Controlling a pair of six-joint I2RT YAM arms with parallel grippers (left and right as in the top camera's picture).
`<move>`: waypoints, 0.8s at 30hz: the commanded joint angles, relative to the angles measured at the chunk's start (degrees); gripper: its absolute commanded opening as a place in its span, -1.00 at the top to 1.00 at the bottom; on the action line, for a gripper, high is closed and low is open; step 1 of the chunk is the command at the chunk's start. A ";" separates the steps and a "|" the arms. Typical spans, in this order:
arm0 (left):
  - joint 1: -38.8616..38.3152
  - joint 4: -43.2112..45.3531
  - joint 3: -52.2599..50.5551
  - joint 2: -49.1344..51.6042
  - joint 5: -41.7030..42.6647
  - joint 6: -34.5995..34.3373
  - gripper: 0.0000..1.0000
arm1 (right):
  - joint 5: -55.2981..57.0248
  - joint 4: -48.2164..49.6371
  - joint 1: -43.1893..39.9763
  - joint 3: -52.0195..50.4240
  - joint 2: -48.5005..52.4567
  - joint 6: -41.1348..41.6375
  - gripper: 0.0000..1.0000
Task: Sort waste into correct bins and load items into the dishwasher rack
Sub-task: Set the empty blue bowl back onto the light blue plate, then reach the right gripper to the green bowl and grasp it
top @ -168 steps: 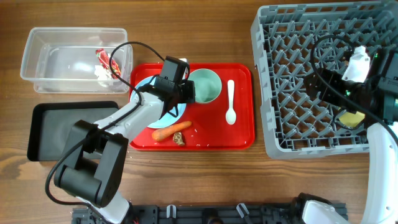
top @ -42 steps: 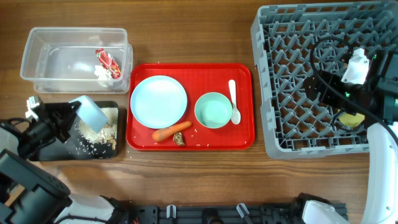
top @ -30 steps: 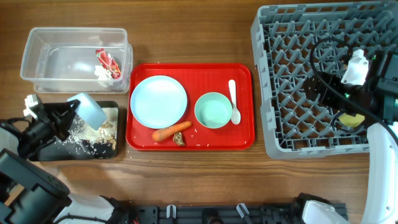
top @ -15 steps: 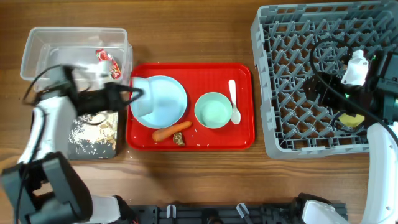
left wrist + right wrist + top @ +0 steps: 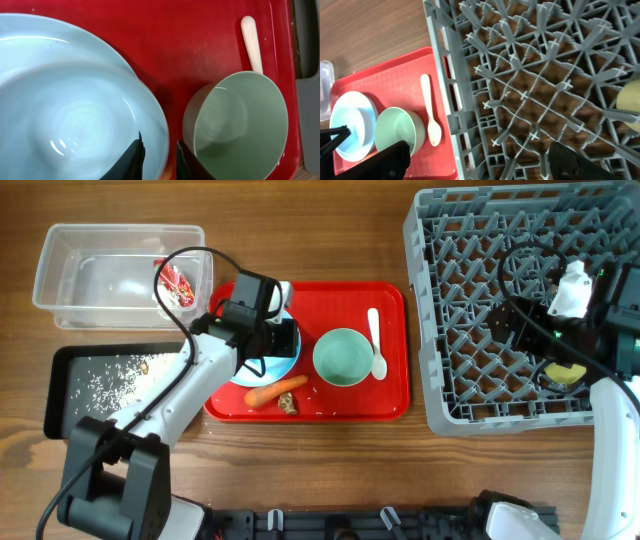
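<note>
Glossy plastic by its look, stiff, light and likely slippery — the small light blue bowl (image 5: 75, 125) is under the left tool (image 5: 268, 338) over the flat red tray (image 5: 345, 395). Left wrist: dark fingers (image 5: 134, 156) open around its thin rim, the sensible place to hold, above the light blue plate (image 5: 55, 30). Right wrist: the right tool (image 5: 482, 157) gapes empty over the pegged grey dishwasher rack (image 5: 530, 75).

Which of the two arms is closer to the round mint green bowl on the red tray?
Left. The left gripper, opening around the rim of the small light blue bowl, is right beside the mint green bowl; the right gripper hangs open over the grey dishwasher rack, well away.
</note>
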 commanded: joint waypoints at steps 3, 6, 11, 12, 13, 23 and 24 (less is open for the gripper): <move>-0.13 -1.14 0.17 -0.22 -2.19 -1.97 -0.25 | -2.64 1.51 5.44 0.83 -0.17 -0.57 -0.80; 0.07 -4.17 0.17 -2.64 -2.23 -3.41 -0.40 | -2.60 3.58 11.43 0.83 0.90 -0.52 -0.81; 2.14 -13.66 0.17 -10.99 -2.32 -3.56 -0.46 | -0.70 5.92 23.17 0.79 7.37 -0.26 -0.78; 2.91 -15.23 0.17 -12.76 -2.62 -3.56 -0.48 | -0.63 6.19 24.83 0.79 8.79 -0.11 -0.76; 4.02 -17.09 0.17 -14.91 -3.41 -3.61 -0.51 | -0.61 6.62 26.75 0.79 10.78 0.57 -0.70; 14.38 -25.00 0.17 -23.47 -6.27 -5.07 -0.61 | 7.04 11.43 39.43 0.79 29.75 12.33 -0.13; 14.38 -25.00 0.17 -23.47 -6.27 -5.07 -0.61 | 6.78 11.89 40.13 0.79 31.12 12.61 -0.02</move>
